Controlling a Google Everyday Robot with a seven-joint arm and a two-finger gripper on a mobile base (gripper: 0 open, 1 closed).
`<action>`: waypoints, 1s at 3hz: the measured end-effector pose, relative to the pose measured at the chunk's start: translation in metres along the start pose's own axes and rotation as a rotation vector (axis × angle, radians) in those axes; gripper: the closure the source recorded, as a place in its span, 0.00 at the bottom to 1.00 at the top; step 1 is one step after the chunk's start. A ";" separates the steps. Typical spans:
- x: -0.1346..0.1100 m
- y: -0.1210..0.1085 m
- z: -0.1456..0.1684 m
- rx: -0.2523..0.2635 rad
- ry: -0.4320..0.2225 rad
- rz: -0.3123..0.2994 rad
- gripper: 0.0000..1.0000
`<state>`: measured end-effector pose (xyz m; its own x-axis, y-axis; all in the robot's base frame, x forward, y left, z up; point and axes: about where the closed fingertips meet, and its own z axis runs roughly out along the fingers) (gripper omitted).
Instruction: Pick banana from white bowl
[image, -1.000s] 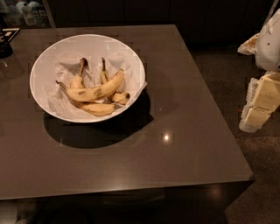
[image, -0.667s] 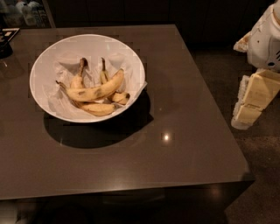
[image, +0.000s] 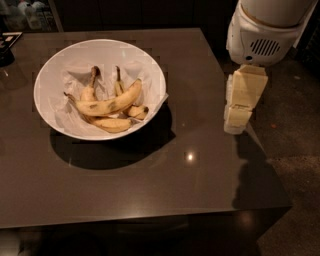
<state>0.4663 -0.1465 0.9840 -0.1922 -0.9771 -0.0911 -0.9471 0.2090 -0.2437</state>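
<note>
The banana (image: 111, 104) lies in the white bowl (image: 52, 67); the gripper (image: 236, 124) hangs well apart at the right, and I cannot tell how open it is.

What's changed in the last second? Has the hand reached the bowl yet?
The hand has moved left, from beyond the right side of the table to over its right edge, closer to the white bowl but still well apart from it. Nothing was taken hold of or let go. The banana, the smaller bananas and the bowl lie as before.
</note>
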 end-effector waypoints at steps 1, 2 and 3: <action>-0.006 -0.003 -0.001 0.015 -0.010 -0.008 0.00; -0.021 -0.005 0.002 0.002 -0.062 -0.025 0.00; -0.068 -0.006 -0.002 0.007 -0.104 -0.126 0.00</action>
<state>0.4850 -0.0811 0.9937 -0.0441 -0.9864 -0.1583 -0.9600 0.0857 -0.2665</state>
